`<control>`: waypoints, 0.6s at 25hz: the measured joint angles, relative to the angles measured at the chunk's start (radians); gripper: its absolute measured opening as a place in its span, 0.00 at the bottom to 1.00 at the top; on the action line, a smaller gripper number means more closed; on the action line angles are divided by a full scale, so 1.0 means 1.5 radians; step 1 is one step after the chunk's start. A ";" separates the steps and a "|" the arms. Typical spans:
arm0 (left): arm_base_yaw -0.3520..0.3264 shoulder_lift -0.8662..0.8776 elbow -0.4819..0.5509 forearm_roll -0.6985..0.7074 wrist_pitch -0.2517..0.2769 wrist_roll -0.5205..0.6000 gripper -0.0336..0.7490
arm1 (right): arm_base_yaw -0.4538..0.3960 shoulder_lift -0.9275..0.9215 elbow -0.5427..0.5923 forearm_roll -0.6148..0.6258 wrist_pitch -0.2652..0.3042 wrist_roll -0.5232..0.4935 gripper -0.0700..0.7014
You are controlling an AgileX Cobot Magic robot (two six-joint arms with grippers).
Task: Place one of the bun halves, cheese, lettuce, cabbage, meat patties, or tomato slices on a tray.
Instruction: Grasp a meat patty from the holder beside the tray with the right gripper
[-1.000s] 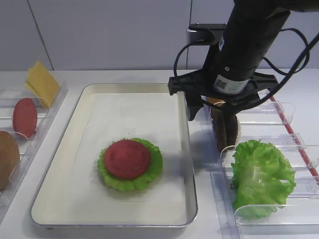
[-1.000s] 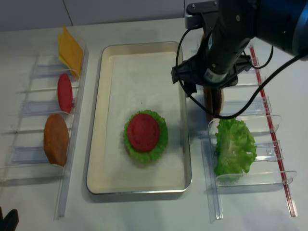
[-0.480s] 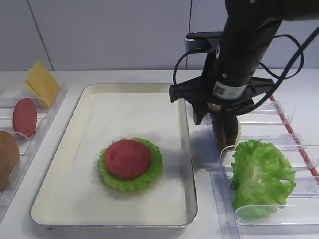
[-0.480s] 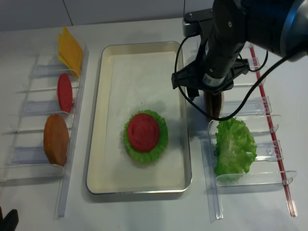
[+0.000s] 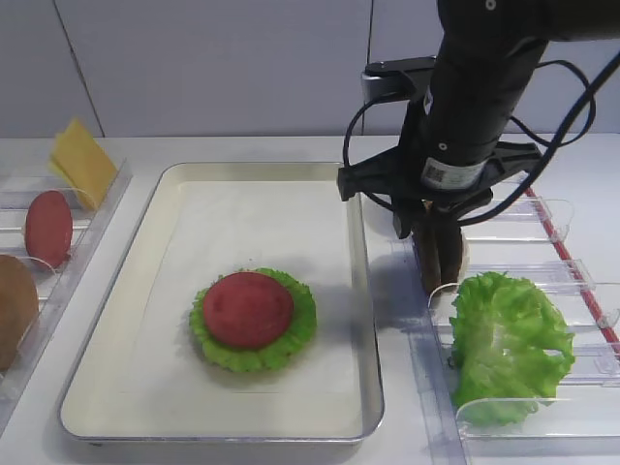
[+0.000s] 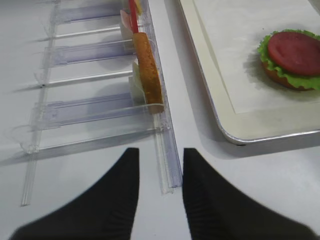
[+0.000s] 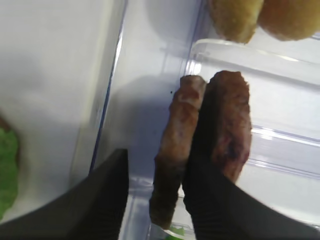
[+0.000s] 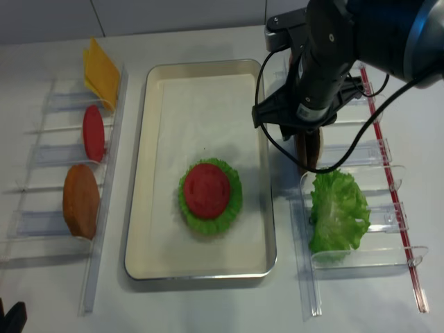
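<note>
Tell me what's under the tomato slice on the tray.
The tomato slice lies on frilly lettuce on the tray. The left wrist view shows a tan bun edge beneath the lettuce. Whatever else lies between them is covered.

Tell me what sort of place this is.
Probably a lab mock-up of a burger assembly station: a cream-white metal tray with paper liner, clear plastic bins of ingredients standing on edge, and the black right gripper reaching over dark brown meat patties.
</note>
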 joint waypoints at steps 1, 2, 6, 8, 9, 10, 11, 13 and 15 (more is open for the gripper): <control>0.000 0.000 0.000 0.000 0.000 0.000 0.34 | 0.000 0.000 0.000 -0.001 0.000 0.000 0.46; 0.000 0.000 0.000 0.000 0.000 0.000 0.34 | 0.000 0.000 0.000 -0.002 0.000 0.000 0.44; 0.000 0.000 0.000 0.000 0.000 0.000 0.34 | 0.000 0.000 0.000 -0.004 0.000 0.002 0.41; 0.000 0.000 0.000 0.000 0.000 0.000 0.34 | 0.000 0.000 0.000 -0.004 0.000 0.008 0.41; 0.000 0.000 0.000 0.000 0.000 0.000 0.34 | 0.000 0.000 0.000 -0.004 0.001 0.010 0.40; 0.000 0.000 0.000 0.000 0.000 0.000 0.34 | 0.000 0.000 0.000 -0.004 0.003 0.010 0.40; 0.000 0.000 0.000 0.000 0.000 0.000 0.34 | 0.000 0.000 0.000 -0.006 0.004 0.010 0.40; 0.000 0.000 0.000 0.000 0.000 0.000 0.34 | 0.000 0.000 0.000 -0.006 0.008 0.011 0.40; 0.000 0.000 0.000 0.000 0.000 0.000 0.34 | 0.000 0.000 0.000 -0.007 0.011 0.011 0.40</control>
